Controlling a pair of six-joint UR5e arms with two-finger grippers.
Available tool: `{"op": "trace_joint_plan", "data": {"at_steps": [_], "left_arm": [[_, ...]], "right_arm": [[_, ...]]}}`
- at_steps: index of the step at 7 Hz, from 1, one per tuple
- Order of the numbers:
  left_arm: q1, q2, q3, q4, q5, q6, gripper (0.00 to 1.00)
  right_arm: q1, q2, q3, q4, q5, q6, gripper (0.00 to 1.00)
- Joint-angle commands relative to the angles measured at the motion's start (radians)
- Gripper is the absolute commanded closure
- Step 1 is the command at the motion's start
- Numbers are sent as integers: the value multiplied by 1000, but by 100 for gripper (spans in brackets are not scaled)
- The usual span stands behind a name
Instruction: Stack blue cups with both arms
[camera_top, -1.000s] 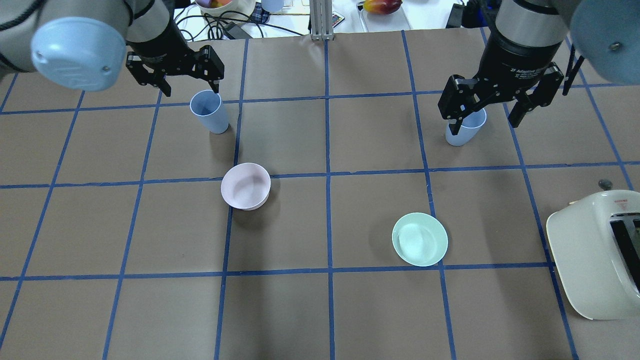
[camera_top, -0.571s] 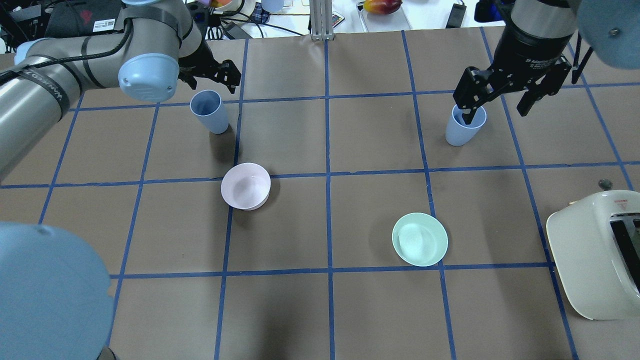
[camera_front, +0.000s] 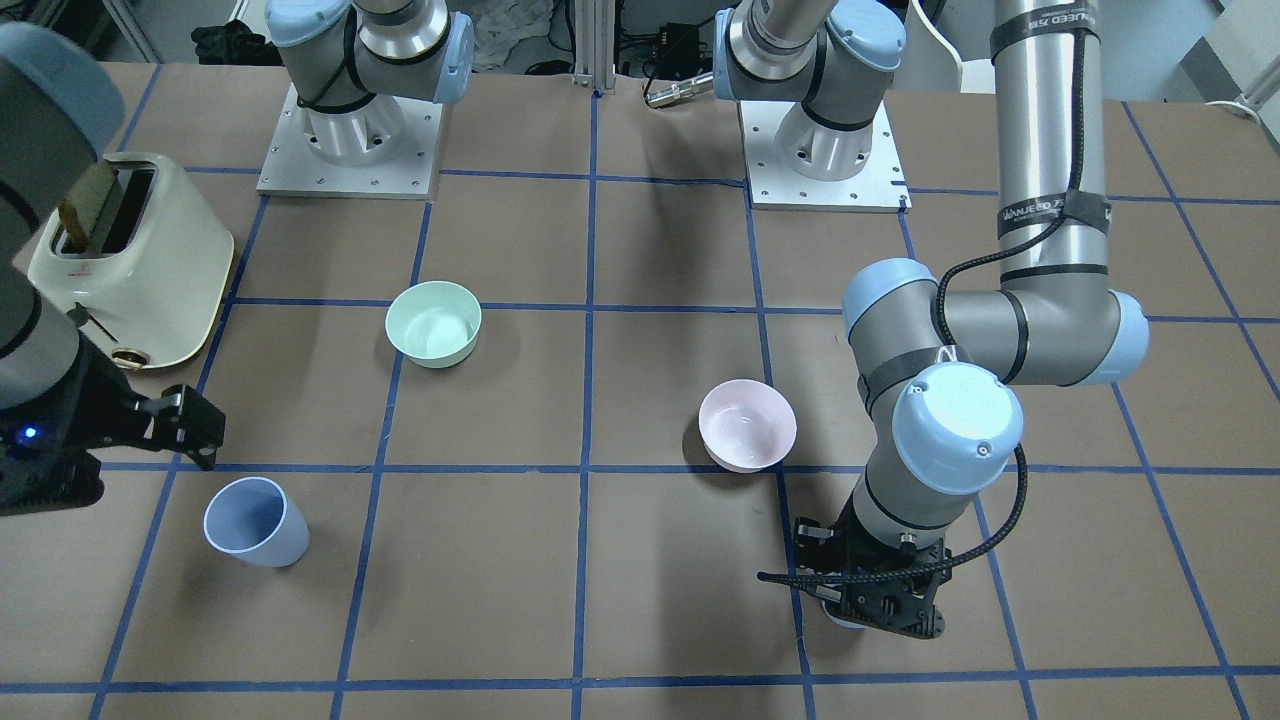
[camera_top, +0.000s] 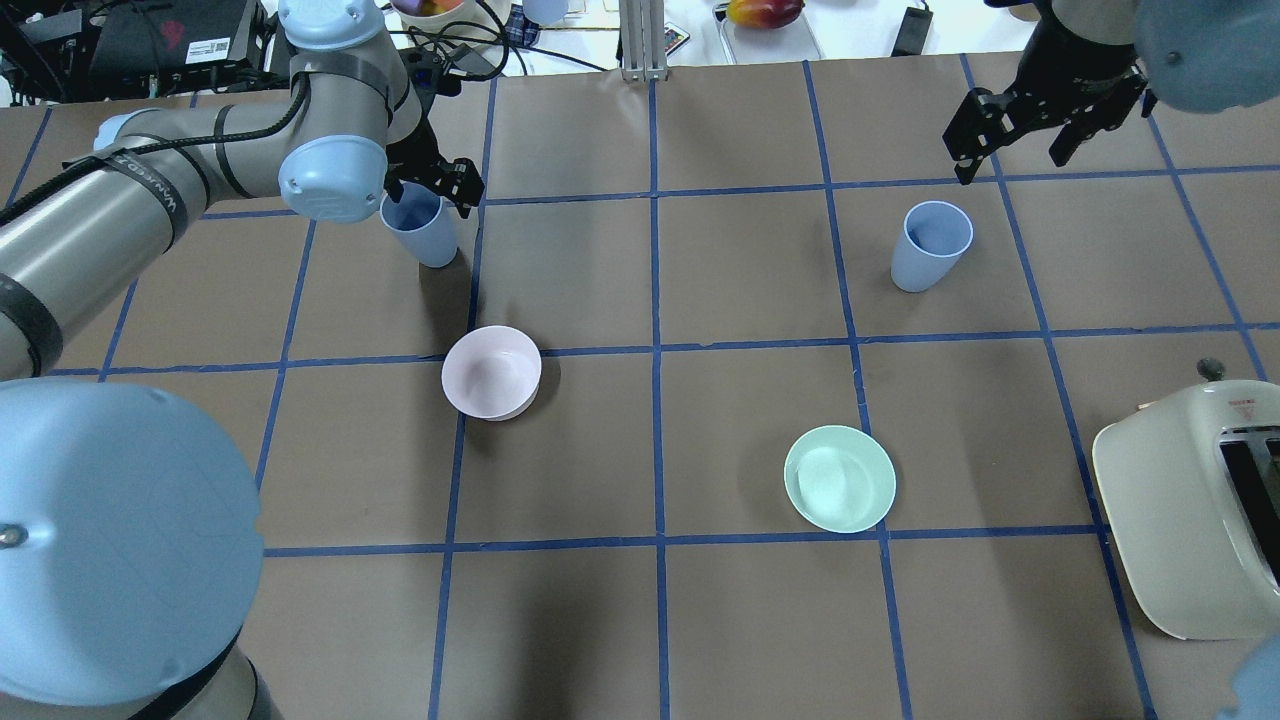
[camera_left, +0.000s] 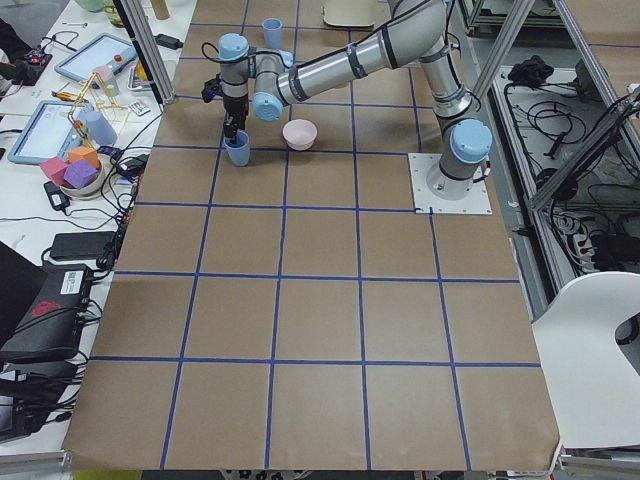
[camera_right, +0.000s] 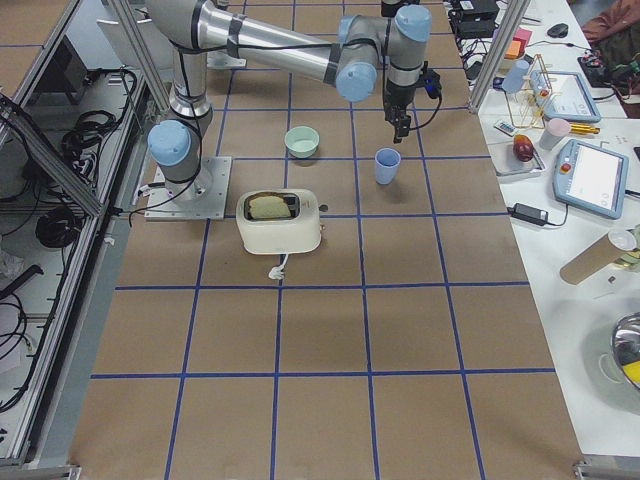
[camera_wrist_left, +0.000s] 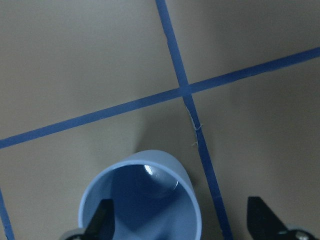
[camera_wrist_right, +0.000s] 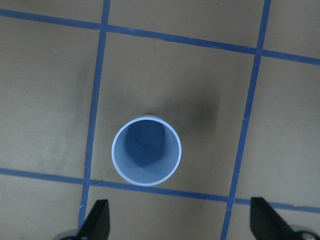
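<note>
- Change on the right: the right gripper (camera_top: 1012, 150), which was high above the right cup (camera_top: 930, 250) a moment ago, now sits up and back from it. Its jaws are wide apart and empty, and that cup stands upright and alone on the table (camera_top: 740, 280).
- Change on the left: the left gripper (camera_wrist_left: 180, 215) has dropped from above the left cup (camera_top: 430, 240) down to its rim. In the wrist view we see one finger over the cup's mouth and the other outside, well clear of the wall. The jaws are spread and nothing is clamped yet.
- Neither cup has shifted; they stand well apart in their old squares.
- We judge that the left arm is now the one setting up a rim grasp while the right is still coming down toward its own cup. Stacking itself has not begun.
- From the front, the left arm's wrist covers nearly all of the left cup.
- From above, the blue elbow cap hides part of the left cup's rim and one finger.
- We cannot tell whether the inner finger touches the cup's wall.
- The right gripper is cut off at the front view's edge.
</note>
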Motion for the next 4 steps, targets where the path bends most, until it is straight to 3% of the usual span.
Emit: {"op": "trace_joint_plan", "data": {"at_steps": [1,4], "left_arm": [[0,-8,1,15,1,-1,100],[-56,39,17,7,4,-113,100]], "right_arm": [[-6,140,-64,-27,4,3,0],[-6,179,-29,-45,0,-1,0]]}}
